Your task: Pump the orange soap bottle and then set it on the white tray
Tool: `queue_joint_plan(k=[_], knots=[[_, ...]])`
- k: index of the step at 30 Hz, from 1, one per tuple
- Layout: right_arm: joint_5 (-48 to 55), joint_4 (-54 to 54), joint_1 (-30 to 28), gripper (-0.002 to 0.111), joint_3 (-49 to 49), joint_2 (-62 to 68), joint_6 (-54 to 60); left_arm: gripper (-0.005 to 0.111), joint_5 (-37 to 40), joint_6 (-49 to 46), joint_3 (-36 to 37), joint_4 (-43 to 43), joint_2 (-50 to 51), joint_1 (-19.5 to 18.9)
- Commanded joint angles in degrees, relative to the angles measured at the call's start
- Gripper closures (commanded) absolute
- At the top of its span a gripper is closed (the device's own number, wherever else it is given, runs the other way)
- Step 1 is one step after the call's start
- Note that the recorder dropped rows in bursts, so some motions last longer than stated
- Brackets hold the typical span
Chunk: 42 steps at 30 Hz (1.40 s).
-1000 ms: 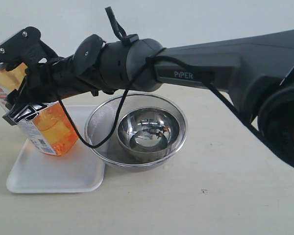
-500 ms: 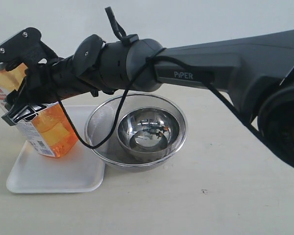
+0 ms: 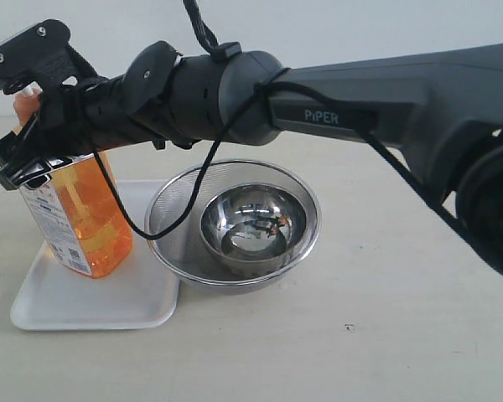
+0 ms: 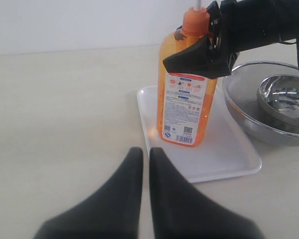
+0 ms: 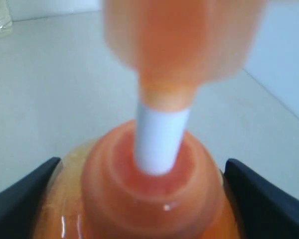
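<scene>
**Bottle upright on the tray**

The orange soap bottle [image 3: 80, 222] stands upright on the white tray [image 3: 92, 306]. The tray lies just beside a mesh strainer [image 3: 172, 209] that holds a steel bowl [image 3: 251, 222] on the table [image 3: 360, 335]. The right jaws flank the bottle's shoulder below the pump; I cannot tell whether they press it. The left jaws are together, clear of the tray.

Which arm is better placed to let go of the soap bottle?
Right: the right gripper straddles the orange soap bottle, which stands on the white tray; the left gripper sits shut, short of the tray.
</scene>
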State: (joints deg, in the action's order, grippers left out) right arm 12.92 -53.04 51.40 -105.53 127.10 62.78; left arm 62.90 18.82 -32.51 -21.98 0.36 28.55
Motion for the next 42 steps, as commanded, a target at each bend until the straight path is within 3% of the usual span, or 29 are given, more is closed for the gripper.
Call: queue_joint_plan(k=[1,42], knots=[[-0.9,-0.4,0.1,0.031,-0.4,-0.6,-0.3,0.102,0.3,-0.2,0.2,0.3,-0.4,0.0],[8.3,13.3,-1.2,0.031,-0.4,-7.2,-13.7,0.102,0.3,-0.2,0.2,0.4,-0.4,0.0]])
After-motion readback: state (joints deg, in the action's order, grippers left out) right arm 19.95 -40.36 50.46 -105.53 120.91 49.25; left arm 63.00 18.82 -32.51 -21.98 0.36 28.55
